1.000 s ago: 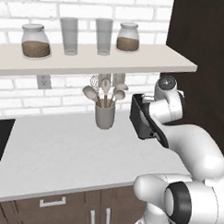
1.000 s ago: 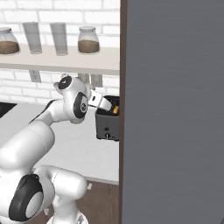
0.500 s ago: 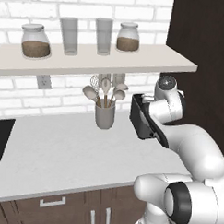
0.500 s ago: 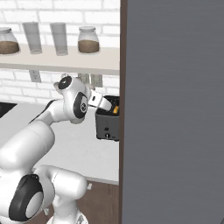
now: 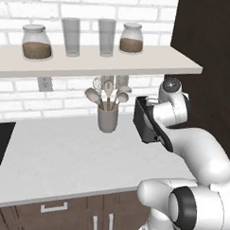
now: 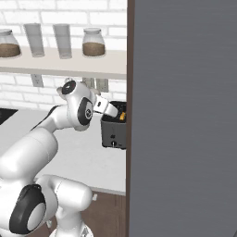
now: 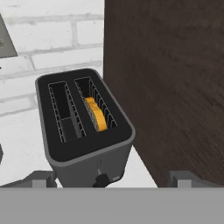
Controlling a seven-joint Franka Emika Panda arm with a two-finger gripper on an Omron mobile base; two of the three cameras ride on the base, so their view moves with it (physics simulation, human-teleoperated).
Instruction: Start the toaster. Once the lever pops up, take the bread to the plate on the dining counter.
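One slice of bread (image 7: 97, 114) sits in the right-hand slot of the toaster (image 7: 83, 131) as the hand view has it; the other slot looks empty. Toaster stands on the white desk (image 5: 62, 162) at the back corner, just beside the dark wooden panel (image 7: 175, 87) and close to the brick wall (image 7: 43, 39). End effector (image 7: 111, 179) hangs above and in front of the toaster, looking down on its top and front face; its fingertips (image 7: 41, 178) flank the toaster's lower front at the bottom of the hand view, standing wide apart and holding nothing. Small dark knob (image 7: 103, 180) is low on the front face, between the tips. My read: lever already pressed, so waiting for it to pop up is the step in hand. Handling guess: toaster is rigid and heavy enough to stay put under a downward push, but could slide if pushed sideways. Bread is light, soft, crushable; take it by the exposed top edge across its thin faces, gentle squeeze, lift straight up to clear the slot wires. Panel leaves little room on that side.
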